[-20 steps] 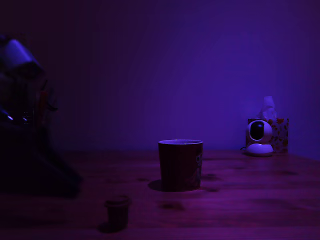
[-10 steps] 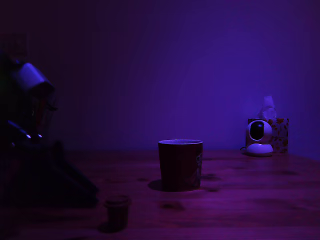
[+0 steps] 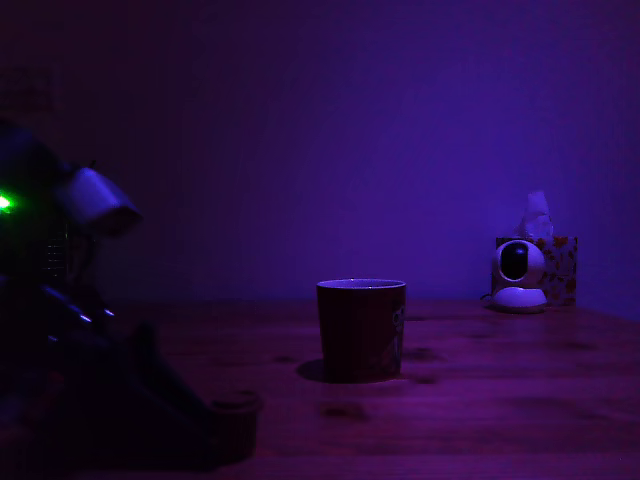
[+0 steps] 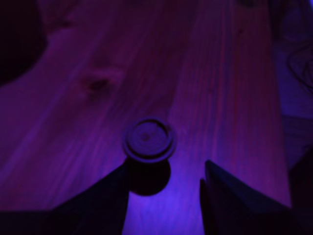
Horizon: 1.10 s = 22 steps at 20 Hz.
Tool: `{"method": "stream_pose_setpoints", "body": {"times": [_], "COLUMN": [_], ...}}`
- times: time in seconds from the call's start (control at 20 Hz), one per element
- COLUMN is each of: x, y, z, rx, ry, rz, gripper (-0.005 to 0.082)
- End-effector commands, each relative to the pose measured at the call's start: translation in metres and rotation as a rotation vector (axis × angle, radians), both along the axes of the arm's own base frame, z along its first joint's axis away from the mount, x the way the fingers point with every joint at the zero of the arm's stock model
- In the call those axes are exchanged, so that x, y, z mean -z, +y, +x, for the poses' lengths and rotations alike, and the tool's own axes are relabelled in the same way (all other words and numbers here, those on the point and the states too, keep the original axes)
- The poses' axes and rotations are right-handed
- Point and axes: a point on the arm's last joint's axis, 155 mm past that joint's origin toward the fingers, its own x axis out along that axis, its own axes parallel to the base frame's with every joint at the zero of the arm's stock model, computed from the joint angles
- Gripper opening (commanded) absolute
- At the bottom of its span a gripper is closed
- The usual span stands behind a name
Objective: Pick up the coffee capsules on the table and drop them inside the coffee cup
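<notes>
Scene under dim purple light; fine detail is limited.

Exterior view: the arm [image 3: 70,330] fills the lower left of the frame as a dark mass, with a green light lit on its body at the far left edge and a pale rounded part above. Its lower end reaches down to the table [image 3: 500,400] just left of a small dark pod [image 3: 238,420], which stands upright at the lower centre-left, partly covered by the arm's silhouette. The gripper itself is not distinguishable in this view.

The mug [image 3: 361,328] stands upright in the middle of the frame, pale rim visible, a light print on its right side. It is well apart from the pod, up and to the right of it. Only one pod is visible.

At the right, far back on the table: a white rounded camera [image 3: 519,273] with a dark face, and a patterned tissue box [image 3: 558,268] directly behind it with a tissue sticking up.

Wrist view: the gripper [image 4: 164,183] has its two fingers [image 4: 105,200] spread apart, dark wedges rising from the bottom edge. The pod [image 4: 148,139] sits at frame centre, seen from above, round rimmed top facing up. It stands just beyond the fingertips, roughly in line with the gap, nearer the left-hand finger in the picture. Whether that finger touches it cannot be told. The pod's shadow falls into the gap between the fingers. Wood grain and a knot show on the table.
</notes>
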Motion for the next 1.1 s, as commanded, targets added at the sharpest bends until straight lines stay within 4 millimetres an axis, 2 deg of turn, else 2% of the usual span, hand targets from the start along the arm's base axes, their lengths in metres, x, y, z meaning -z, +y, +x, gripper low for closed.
{"method": "stream_pose_setpoints", "body": {"times": [0.0, 0.25, 0.5, 1.05], "x": [-0.004, 0.000, -0.003, -0.004], "y": [-0.008, -0.020, -0.030, -0.031], "z": [0.006, 0.011, 0.006, 0.005], "rx": [0.012, 0.031, 0.063, 0.074], "ry": [-0.012, 0.000, -0.007, -0.006], "rz": [-0.013, -0.011, -0.016, -0.024], "gripper": [0.0443, 0.0443, 0.0443, 0.0443]}}
